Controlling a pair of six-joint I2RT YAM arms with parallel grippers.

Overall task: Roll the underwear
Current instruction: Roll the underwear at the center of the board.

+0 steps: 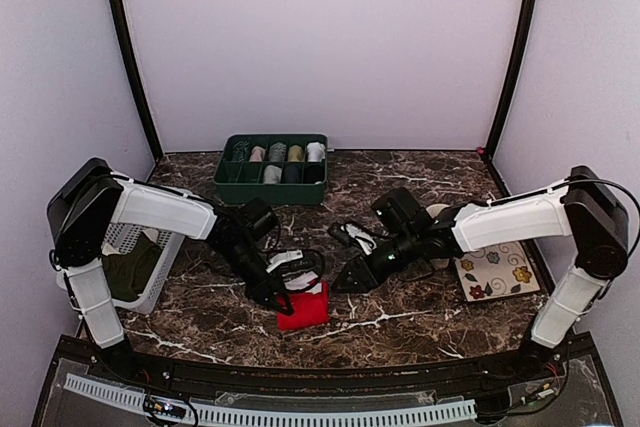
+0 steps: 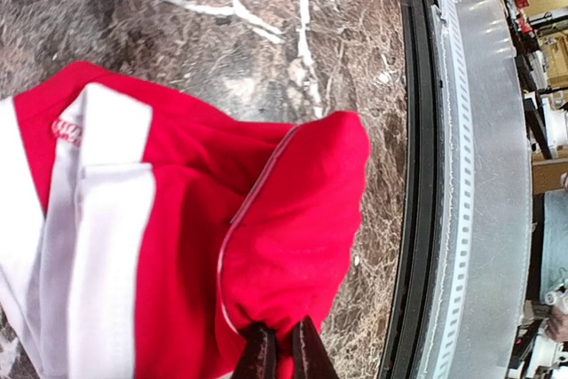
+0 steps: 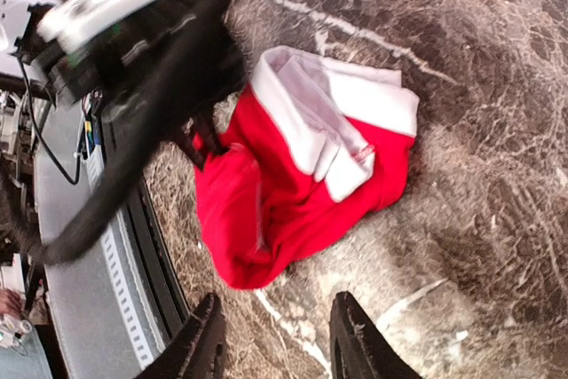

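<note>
The left gripper [image 2: 284, 357] is pinching a fold of the underwear [image 2: 293, 210]; the right gripper [image 3: 277, 343] is hovering nearby, jaws apart, empty.

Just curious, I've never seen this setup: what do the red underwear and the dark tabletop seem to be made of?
The underwear: soft knit fabric, likely cotton or a stretch blend, matte red with white waistband; it bunches and folds loosely. The tabletop: looks like polished dark brown marble with white veins, though possibly a printed laminate; the pictures cannot settle that.
</note>
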